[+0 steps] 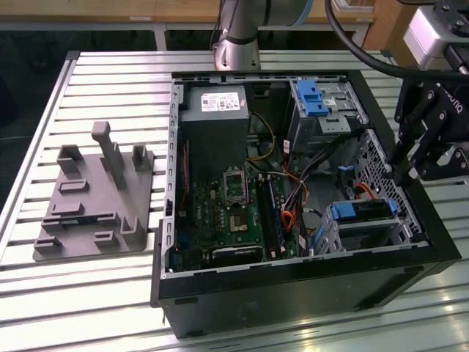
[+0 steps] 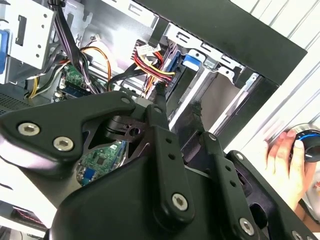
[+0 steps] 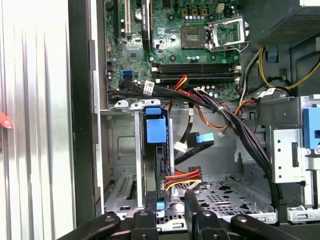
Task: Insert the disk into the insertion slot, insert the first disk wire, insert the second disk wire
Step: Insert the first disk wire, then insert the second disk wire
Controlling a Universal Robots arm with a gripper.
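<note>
Where the computer case [image 1: 293,293] sits, exterior view: one case, side panel off, on the slatted worktop [image 1: 95,293], toward the exterior view's right.
Fixture [image 1: 95,205]: one grey moulded holder, on the worktop just beside the case, at the exterior view's left.
Arm [image 1: 238,37]: one, based at the worktop's far edge behind the case.
Gripper [image 1: 410,174]: one, black, hanging over the case's rim on the exterior view's right, above the disk.
Disk [image 1: 363,211]: one, blue-framed, seated in the insertion slot [image 1: 366,233], in the case's near corner on the exterior view's right.
Taller bay [image 1: 330,110]: one, in the case's far corner, carrying one blue latch [image 1: 311,99].

Gripper, second wrist view [image 2: 178,99]: two fingers [image 2: 160,140], spread apart, nothing gripped between them.
Wire bundle [image 2: 150,67]: one, red, yellow and black, just beyond one fingertip.
Disk [image 2: 192,61]: its blue end shows in the silver cage past the fingers.
Hand [image 2: 285,160]: one person's hand outside the case, resting on one round knob [image 2: 309,142] with a blue ring.

Gripper, first wrist view [image 3: 167,207]: two fingers, apart, either side of the disk's line, touching nothing I can make out.
Disk [image 3: 155,131]: on edge inside the insertion slot [image 3: 122,150].
Wire bundle [image 3: 182,177]: reaches the disk's edge; whether its plug is fully home, I cannot tell.
Blue plug [image 3: 204,139]: one, hanging apart from the disk.
Motherboard [image 3: 170,45]: one, beyond the slot.
</note>
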